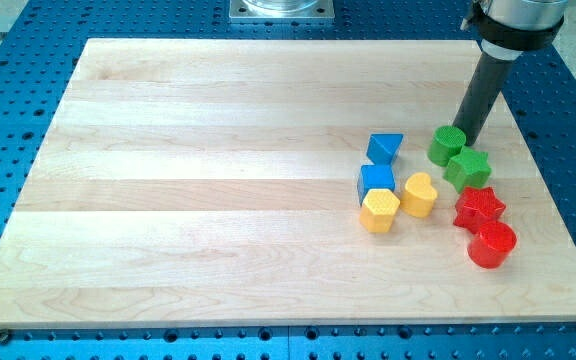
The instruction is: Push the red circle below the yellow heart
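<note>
The red circle (492,244) lies at the view's lower right of the wooden board. The yellow heart (420,194) lies to its left and a little higher. A red star (478,208) touches the red circle from above. My tip (465,137) rests at the view's upper right, right beside the green circle (446,145) and just above the green star (467,167). The tip is well above the red circle, with the green star and the red star in between.
A yellow hexagon (379,211) sits left of the heart, with a blue cube (376,181) above it and a blue triangle (385,148) higher still. The board's right edge (558,200) is close to the red blocks. A metal mount (282,9) is at the top.
</note>
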